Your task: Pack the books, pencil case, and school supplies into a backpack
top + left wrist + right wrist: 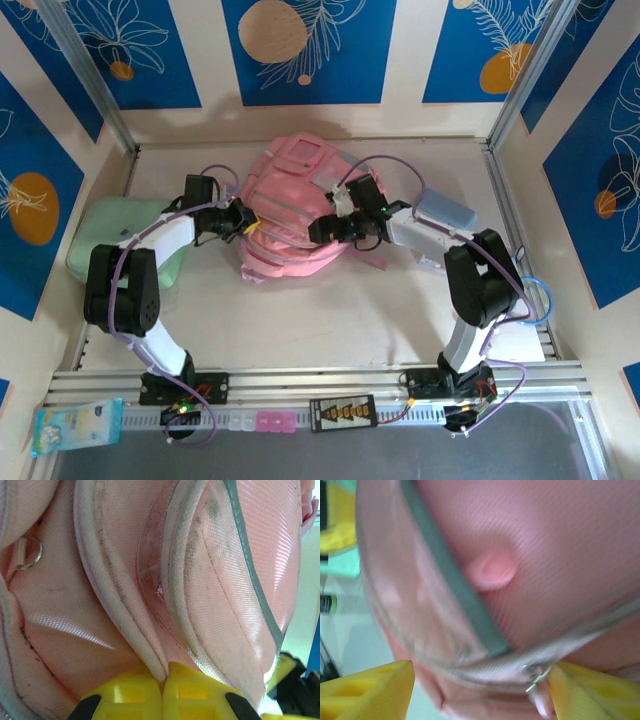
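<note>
L jaws clamped on backpack point(290, 200) piping point(107, 605), R jaws apart astride it; contents hidden.

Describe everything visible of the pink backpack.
The backpack is pink woven fabric with soiled white piping, a grey-green trim band, a clear window patch and a small metal ring. It lies slumped on the table, near the middle. The left end effector is shut on a piped seam. The right end effector stands open across its zip edge.
</note>
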Controlling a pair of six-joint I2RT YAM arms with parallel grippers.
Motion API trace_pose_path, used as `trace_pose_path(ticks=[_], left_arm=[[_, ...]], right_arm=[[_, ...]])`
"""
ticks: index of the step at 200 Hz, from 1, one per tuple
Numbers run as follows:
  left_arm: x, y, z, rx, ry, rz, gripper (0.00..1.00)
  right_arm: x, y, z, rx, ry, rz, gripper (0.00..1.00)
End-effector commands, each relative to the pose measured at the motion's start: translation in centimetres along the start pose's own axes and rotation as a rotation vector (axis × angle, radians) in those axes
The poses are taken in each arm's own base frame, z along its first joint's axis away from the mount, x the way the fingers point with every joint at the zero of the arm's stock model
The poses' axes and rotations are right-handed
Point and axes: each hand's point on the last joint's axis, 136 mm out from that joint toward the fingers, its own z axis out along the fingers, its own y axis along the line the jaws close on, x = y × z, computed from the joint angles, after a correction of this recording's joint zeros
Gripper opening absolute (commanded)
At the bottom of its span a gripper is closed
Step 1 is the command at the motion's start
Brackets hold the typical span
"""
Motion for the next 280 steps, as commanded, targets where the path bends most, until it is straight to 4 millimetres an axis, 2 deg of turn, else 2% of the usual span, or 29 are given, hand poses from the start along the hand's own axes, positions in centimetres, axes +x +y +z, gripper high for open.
trace_pose_path(ticks=[1,14,36,61,96,109,155,188,214,254,280], left_arm=[[-0.5,-2.0,-0.4,0.083,-0.010,0.040,0.00],[-0.7,-2.2,-0.6,0.085,-0.014,0.042,0.00],[-0.7,-2.4,-0.7,0.087,-0.013,0.043,0.00],[-0.6,-2.4,-0.9,0.086,-0.013,0.044,0.00],[-0.6,-2.6,-1.0,0.087,-0.013,0.048,0.00],[-0.6,-2.7,-1.0,0.090,-0.013,0.051,0.00],[-0.5,-2.7,-1.0,0.095,-0.010,0.050,0.00],[-0.4,-2.6,-1.0,0.094,-0.010,0.047,0.00],[-0.5,-2.5,-0.9,0.094,-0.008,0.043,0.00],[-0.6,-2.8,-0.9,0.103,-0.020,0.036,0.00],[-1.3,-3.2,-0.9,0.135,-0.096,-0.033,0.00]], right_arm=[[2.1,2.0,-0.4,-0.061,0.053,-0.072,0.60],[2.0,1.6,-0.4,-0.021,0.028,-0.103,0.57],[0.5,-0.7,-0.9,0.146,-0.034,-0.103,0.50],[-0.9,-2.1,-2.0,0.252,-0.097,-0.067,0.50],[-1.4,-1.5,-2.6,0.242,-0.141,-0.051,0.48],[-1.3,-1.4,-2.2,0.244,-0.135,-0.048,0.46],[-1.2,-1.5,-0.7,0.247,-0.111,0.012,0.31],[-1.1,-1.1,0.1,0.204,-0.110,0.055,0.30],[-1.1,-1.2,0.5,0.209,-0.104,0.068,0.25],[-1.0,-0.7,-0.1,0.192,-0.111,0.065,0.07],[0.5,0.3,-0.8,0.162,-0.075,0.028,0.04]])
